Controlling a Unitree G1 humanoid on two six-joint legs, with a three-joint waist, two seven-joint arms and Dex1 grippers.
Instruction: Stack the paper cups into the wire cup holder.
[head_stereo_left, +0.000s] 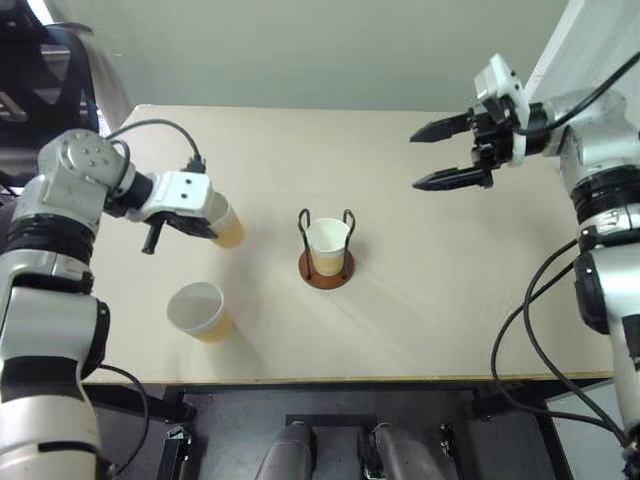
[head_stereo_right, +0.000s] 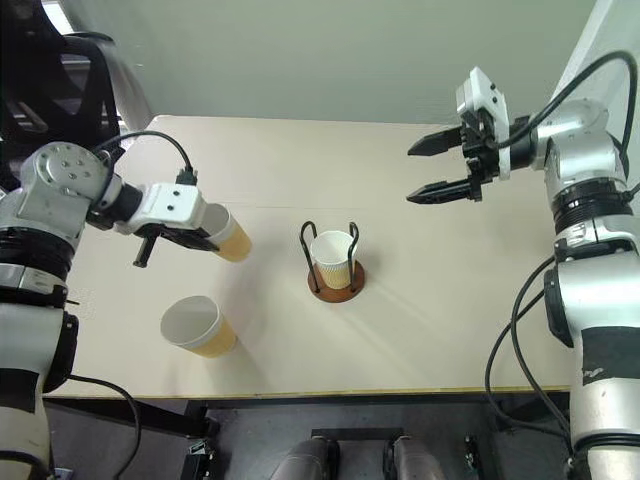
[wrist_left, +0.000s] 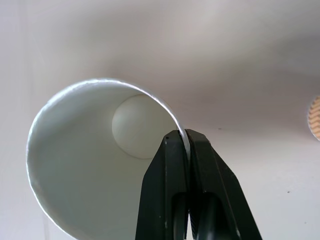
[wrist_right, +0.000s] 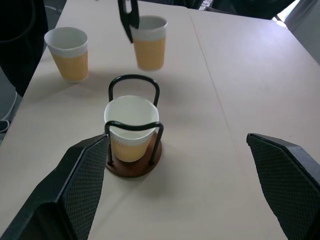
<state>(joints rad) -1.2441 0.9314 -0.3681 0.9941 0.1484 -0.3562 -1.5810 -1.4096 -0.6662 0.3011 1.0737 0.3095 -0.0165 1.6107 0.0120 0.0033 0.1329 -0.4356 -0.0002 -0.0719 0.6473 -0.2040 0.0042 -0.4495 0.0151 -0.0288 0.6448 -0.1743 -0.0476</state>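
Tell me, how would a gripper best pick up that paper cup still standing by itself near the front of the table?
Probably by its rim, from above. The free cup stands upright, mouth open to the top, so one finger can go inside and one outside, pinching the thin wall. The left gripper holds its own cup that way. The cup's near side seems the freer approach, as nothing stands close there.

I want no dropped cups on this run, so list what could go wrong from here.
1. The left gripper pinches the lifted paper cup by a thin bit of rim only; the cup may swing, deform or slip out in transit.
2. The wire cup holder already has a cup between its loops; a tilted approach could catch a wire and tip the small base.
3. The third cup stands near the table's front edge; a low sweep might knock it off.
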